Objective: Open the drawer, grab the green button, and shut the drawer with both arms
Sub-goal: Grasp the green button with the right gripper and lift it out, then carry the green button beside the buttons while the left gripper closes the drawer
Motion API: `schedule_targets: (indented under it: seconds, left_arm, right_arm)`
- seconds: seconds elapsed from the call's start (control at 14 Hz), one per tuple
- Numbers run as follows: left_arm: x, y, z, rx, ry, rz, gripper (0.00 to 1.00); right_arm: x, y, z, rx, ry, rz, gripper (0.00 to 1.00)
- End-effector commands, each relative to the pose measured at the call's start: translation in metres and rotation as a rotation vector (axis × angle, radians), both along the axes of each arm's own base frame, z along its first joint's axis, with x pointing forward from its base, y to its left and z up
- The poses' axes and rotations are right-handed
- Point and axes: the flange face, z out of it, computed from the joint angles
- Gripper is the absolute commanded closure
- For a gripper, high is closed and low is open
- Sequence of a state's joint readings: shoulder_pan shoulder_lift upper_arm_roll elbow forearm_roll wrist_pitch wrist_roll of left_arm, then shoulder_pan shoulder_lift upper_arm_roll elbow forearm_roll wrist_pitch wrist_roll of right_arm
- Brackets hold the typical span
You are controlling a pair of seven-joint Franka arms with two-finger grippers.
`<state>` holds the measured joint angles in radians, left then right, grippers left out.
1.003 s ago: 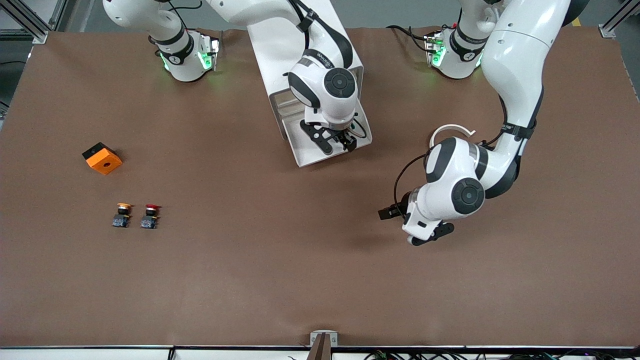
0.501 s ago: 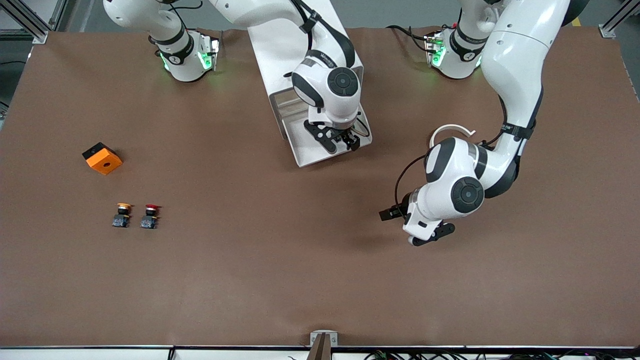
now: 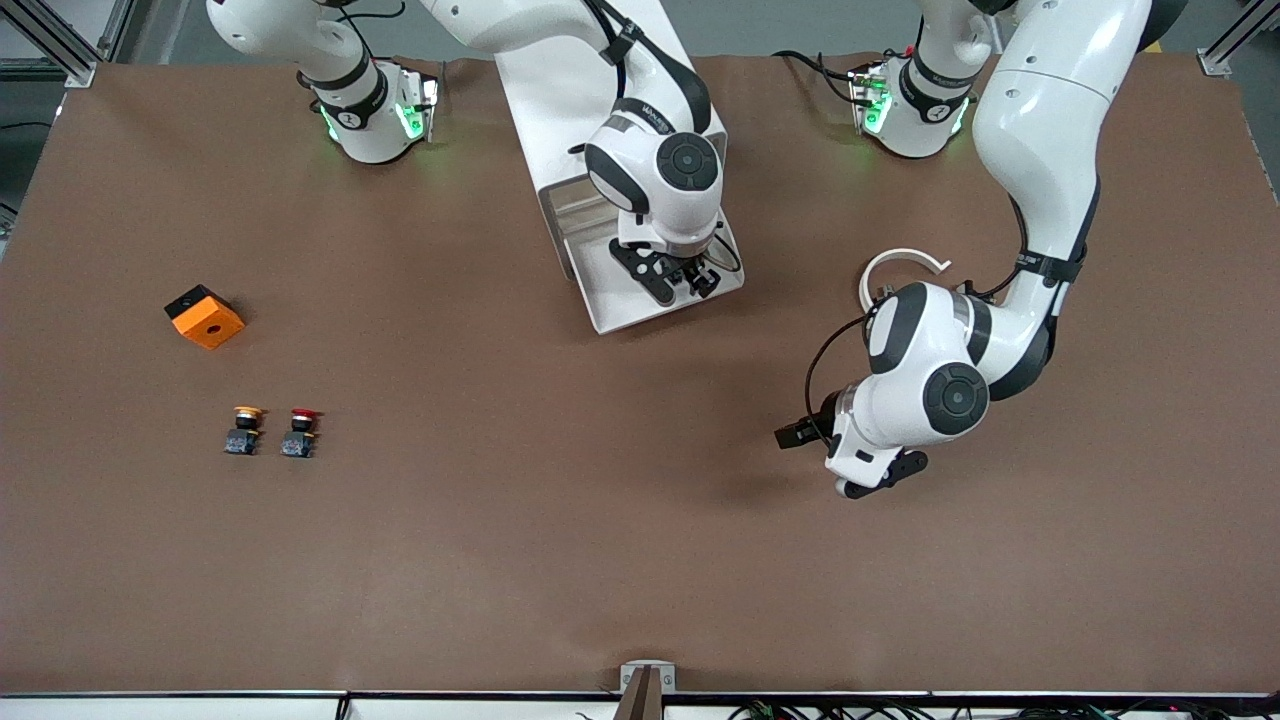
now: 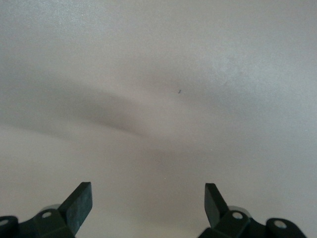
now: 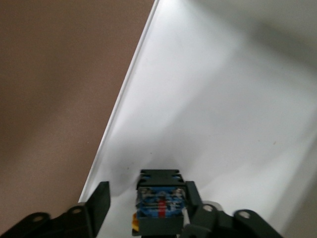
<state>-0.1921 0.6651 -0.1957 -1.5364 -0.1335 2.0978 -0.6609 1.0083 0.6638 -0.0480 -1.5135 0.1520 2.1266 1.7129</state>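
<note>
With my right pincer [image 3: 690,285] half-closed around the button [image 5: 161,206] inside the open drawer [image 3: 610,305], I fear an off-centre pinch could tip it, while my left pincer [image 3: 805,435] waits wide beside the drawer.

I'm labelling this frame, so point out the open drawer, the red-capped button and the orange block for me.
open drawer [image 3: 612,300]: front view, bare white floor near its front edge.
red-capped button [image 3: 303,414]: front view, on its red cap.
orange block [image 3: 207,320]: front view, orange top face.

Glossy white arms [image 3: 1040,120]; matt brown table [image 3: 500,560].
</note>
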Motion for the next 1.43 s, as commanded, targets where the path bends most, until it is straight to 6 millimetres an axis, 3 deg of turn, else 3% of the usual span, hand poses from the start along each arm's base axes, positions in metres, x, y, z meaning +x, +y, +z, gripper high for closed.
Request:
schedule_targets:
  seconds: [0.0,0.07,0.29,0.57,0.72,0.79,0.93,1.15,1.29,1.36]
  left_arm:
    - [0.002,0.005,-0.003,0.012,-0.020,-0.018,0.00]
    - [0.002,0.005,-0.003,0.011,-0.020,-0.018,0.00]
    - [0.002,0.007,-0.004,0.012,-0.018,-0.015,0.00]
    - [0.002,0.007,-0.005,0.013,-0.017,-0.015,0.00]
    - [0.002,0.008,-0.005,0.013,-0.017,-0.015,0.00]
    - [0.002,0.008,-0.005,0.013,-0.017,-0.015,0.00]
    - [0.001,0.003,-0.004,0.013,-0.019,-0.024,0.00]
    - [-0.002,-0.004,-0.002,0.013,-0.020,-0.028,0.00]
    - [-0.006,-0.010,-0.004,0.014,-0.012,-0.031,0.00]
    - [-0.011,-0.022,-0.002,0.016,-0.007,-0.049,0.00]
  right_arm:
    - [-0.004,0.007,-0.001,0.013,0.005,0.005,0.95]
    - [-0.005,0.008,-0.001,0.013,0.005,0.005,1.00]
    - [0.004,0.007,0.009,0.027,0.002,-0.008,1.00]
    - [0.054,-0.003,0.077,0.111,0.036,-0.098,1.00]
    - [0.091,-0.025,0.109,0.144,0.024,-0.144,1.00]
    - [0.109,-0.041,0.115,0.147,0.022,-0.143,1.00]
    - [0.136,-0.081,0.152,0.168,0.008,-0.046,1.00]
    - [0.173,-0.144,0.180,0.177,-0.016,0.127,1.00]
    - [0.201,-0.194,0.179,0.168,0.001,0.198,1.00]
    - [0.214,-0.221,0.175,0.170,0.007,0.254,1.00]
